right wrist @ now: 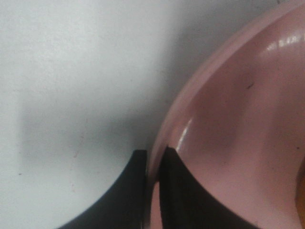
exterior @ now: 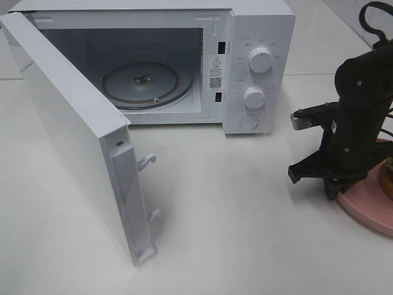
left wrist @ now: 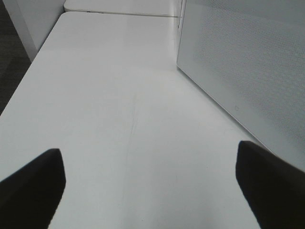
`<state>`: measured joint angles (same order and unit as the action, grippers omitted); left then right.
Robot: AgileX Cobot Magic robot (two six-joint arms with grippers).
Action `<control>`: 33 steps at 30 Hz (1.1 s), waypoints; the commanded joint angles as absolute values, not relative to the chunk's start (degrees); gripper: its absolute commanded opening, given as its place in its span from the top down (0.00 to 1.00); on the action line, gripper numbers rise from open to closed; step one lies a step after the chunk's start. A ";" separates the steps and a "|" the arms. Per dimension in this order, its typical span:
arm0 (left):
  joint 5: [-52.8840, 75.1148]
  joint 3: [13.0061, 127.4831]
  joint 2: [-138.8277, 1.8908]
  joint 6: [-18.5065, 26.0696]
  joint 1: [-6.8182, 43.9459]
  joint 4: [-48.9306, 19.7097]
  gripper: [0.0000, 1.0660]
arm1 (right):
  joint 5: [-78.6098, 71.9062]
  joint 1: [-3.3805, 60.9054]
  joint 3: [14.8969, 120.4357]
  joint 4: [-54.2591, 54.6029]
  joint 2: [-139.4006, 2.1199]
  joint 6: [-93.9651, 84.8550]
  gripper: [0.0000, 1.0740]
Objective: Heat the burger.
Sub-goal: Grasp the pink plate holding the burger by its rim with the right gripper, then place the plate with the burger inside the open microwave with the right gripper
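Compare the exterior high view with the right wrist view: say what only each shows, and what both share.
Only exterior high: the microwave with its door swung open and its glass turntable empty. Only right wrist: the right gripper pinching the rim of the pink plate, one finger on each side. Both: that plate and the white table.
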<state>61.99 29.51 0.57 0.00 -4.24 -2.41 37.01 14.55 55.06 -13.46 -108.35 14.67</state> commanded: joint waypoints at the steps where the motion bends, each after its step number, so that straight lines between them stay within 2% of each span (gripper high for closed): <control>1: 61.25 29.51 1.72 0.00 -4.41 -2.86 0.16 | 38.62 16.21 54.89 -16.62 -107.95 18.28 1.00; 19: 61.25 29.51 1.72 0.00 -4.41 -2.86 0.16 | 44.81 25.78 47.33 -33.12 -105.65 32.43 1.00; 33: 61.25 29.51 1.72 0.00 -4.41 -2.86 0.16 | 47.61 26.87 42.40 -35.52 -97.52 34.32 1.00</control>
<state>61.99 29.51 0.57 0.00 -4.24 -2.41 44.81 26.93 42.51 -33.12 -98.26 33.80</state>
